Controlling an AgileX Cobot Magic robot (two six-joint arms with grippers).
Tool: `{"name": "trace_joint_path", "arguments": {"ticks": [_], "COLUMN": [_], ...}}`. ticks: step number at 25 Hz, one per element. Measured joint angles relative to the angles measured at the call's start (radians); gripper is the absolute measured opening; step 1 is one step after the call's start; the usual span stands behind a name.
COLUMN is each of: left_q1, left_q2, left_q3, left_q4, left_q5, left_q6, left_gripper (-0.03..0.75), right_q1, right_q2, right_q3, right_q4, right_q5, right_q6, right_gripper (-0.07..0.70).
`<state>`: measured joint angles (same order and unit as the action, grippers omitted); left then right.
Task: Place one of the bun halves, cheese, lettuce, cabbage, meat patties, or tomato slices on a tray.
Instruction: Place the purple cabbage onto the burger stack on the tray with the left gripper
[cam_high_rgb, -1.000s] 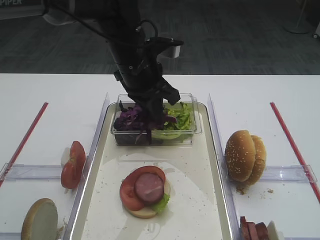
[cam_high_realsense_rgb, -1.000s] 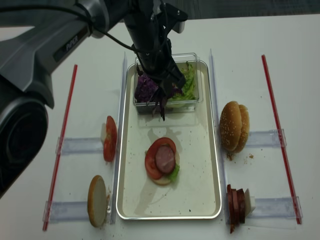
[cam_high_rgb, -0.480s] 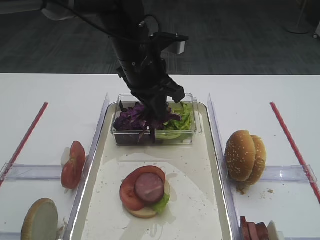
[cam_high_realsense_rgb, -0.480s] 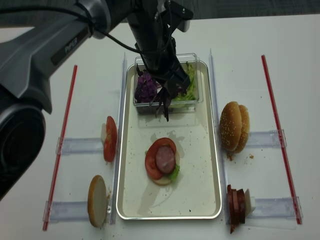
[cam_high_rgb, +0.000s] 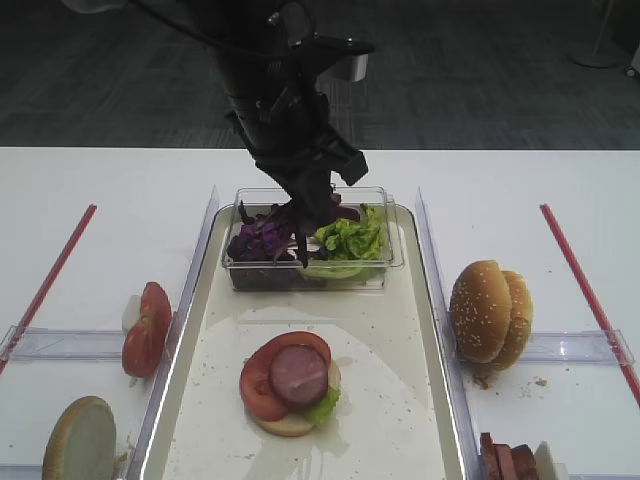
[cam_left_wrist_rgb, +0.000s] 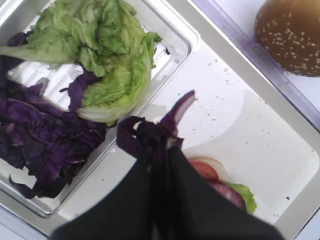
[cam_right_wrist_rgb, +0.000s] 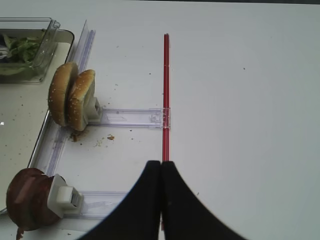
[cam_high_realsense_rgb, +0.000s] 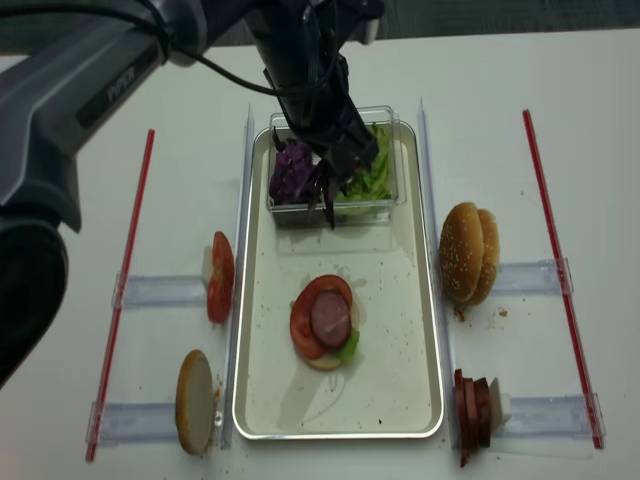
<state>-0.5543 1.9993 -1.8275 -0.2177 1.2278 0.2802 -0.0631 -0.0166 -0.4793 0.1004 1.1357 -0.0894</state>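
Note:
My left gripper is shut on a few purple cabbage strips and hangs over the front edge of the clear box. More cabbage and lettuce lie inside that box. The box sits at the far end of the tray. A meat patty over tomato, lettuce and a bun half lies mid-tray. Away to the right, my right gripper is shut and empty over the white table beside a red strip. Cheese is out of view.
Tomato slices and a bun half stand in clear racks left of the tray. On its right, racks hold bun halves and meat patties. Red strips mark both outer sides.
My left gripper has risen out of the clear box with cabbage strips in it and shifted slightly right. The stack on the tray has not moved.

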Motion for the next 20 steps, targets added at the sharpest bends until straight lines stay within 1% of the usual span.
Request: {"name": "trace_joint_path", "arguments": {"ticks": [4,10,20], "left_q1": [0.000,-0.010,-0.044], "left_q2": [-0.010,-0.031,-0.090], "left_q3": [0.011,0.066,0.082], "left_q4": [0.000,0.002,0.002], "left_q5": [0.002,0.002,0.004], "left_q6": [-0.008,-0.011,-0.027], "left_gripper": [0.020,0.020,0.020], "right_q1": [0.000,0.000,0.000], "right_q2": [0.000,0.000,0.000], "right_q3": [0.000,0.000,0.000], "right_q4": [0.000,0.000,0.002], "right_q5": [0.000,0.000,0.000], "right_q6": [0.000,0.000,0.000], "right_gripper": [0.036,0.036,0.036]}}
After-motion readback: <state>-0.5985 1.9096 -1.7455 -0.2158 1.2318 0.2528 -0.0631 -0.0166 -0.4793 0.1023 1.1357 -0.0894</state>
